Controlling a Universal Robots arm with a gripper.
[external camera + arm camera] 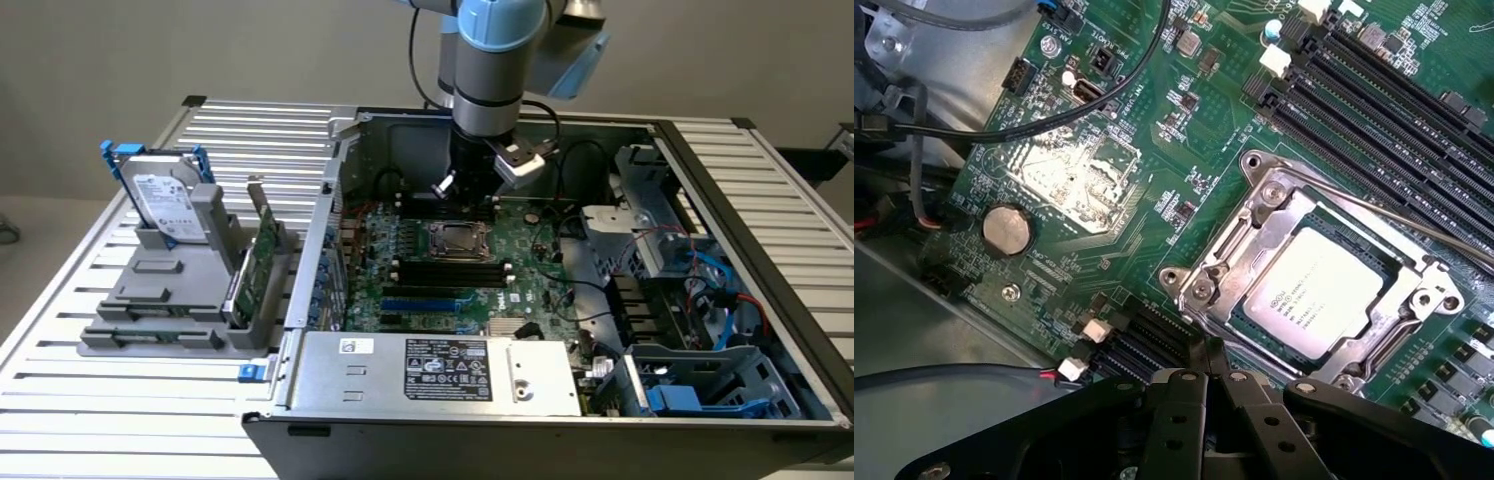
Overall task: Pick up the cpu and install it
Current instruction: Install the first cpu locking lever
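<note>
We see the small flat square cpu with its silvery metal top (1314,295) lying level inside the bright steel socket frame (1204,280) on the green motherboard (1154,220), mid-case in the open grey metal computer case (314,270). We judge it sits flat so its contacts meet the socket. Dark print marks its lid. The black gripper (1206,362) hovers just beside the frame, fingers pressed together, holding nothing
</note>
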